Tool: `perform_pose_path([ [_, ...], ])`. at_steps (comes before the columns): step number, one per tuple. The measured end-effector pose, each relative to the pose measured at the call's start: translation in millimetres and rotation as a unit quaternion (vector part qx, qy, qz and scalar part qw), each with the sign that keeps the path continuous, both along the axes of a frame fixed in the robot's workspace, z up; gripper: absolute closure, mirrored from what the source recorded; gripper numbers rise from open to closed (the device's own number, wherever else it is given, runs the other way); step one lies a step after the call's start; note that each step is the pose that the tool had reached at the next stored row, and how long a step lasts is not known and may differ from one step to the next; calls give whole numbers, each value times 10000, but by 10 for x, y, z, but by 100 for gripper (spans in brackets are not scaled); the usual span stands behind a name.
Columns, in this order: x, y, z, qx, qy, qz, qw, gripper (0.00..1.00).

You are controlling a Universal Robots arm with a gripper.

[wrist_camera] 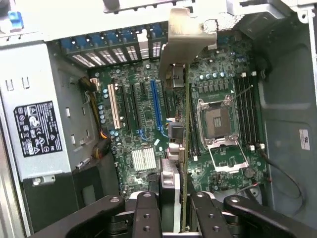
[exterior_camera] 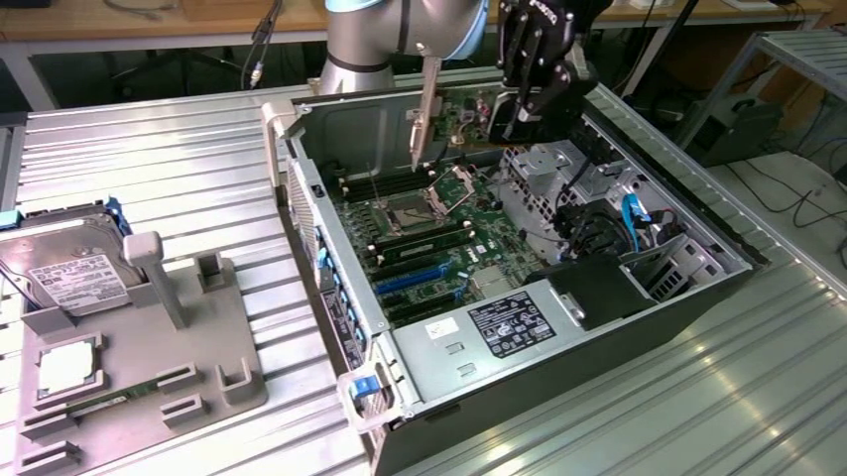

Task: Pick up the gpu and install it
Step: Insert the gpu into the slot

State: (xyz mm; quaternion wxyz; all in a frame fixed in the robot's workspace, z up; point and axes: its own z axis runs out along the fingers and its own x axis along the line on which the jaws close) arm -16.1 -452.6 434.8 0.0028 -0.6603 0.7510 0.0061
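Well apart from the pincer, at the exterior view's left, a grey holder (exterior_camera: 146, 347) sits on the ribbed tabletop (exterior_camera: 173, 169). It carries a silver hard drive (exterior_camera: 73, 278) and a small square chip (exterior_camera: 63, 369).

Nearer the pincer, an open computer case (exterior_camera: 317, 248) lies on its side with the main board (exterior_camera: 423, 243) (wrist_camera: 143, 124) facing up. A boxy power supply (exterior_camera: 510, 327) (wrist_camera: 37, 134) fills the case end far from the pincer.

The pincer (exterior_camera: 523, 124) (wrist_camera: 173, 210) hangs over the case, narrowed onto the graphics card (exterior_camera: 423, 114) (wrist_camera: 179, 144), with its black fingers (wrist_camera: 146, 213) pressing the card's two faces. The card stands on edge, and its pale metal bracket (wrist_camera: 185, 44) is at the end farthest from the pincer. In the wrist view the card runs over the board between a long blue slot (wrist_camera: 157, 106) and the open processor socket (wrist_camera: 218, 121). Whether its lower edge touches a slot cannot be told.

Past the pincer, at the exterior view's right, black and blue cables (exterior_camera: 616, 233) lie in the drive bay.
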Motion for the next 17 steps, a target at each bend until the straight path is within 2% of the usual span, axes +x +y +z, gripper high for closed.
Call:
perform_pose_path([
  [5, -1, 0, -1, 0, 0, 388, 9992, 71],
  [9, -4, -1, -4, -3, 1, 678, 9977, 71],
  [17, -12, -2, -7, -2, 0, 684, 9977, 71],
])
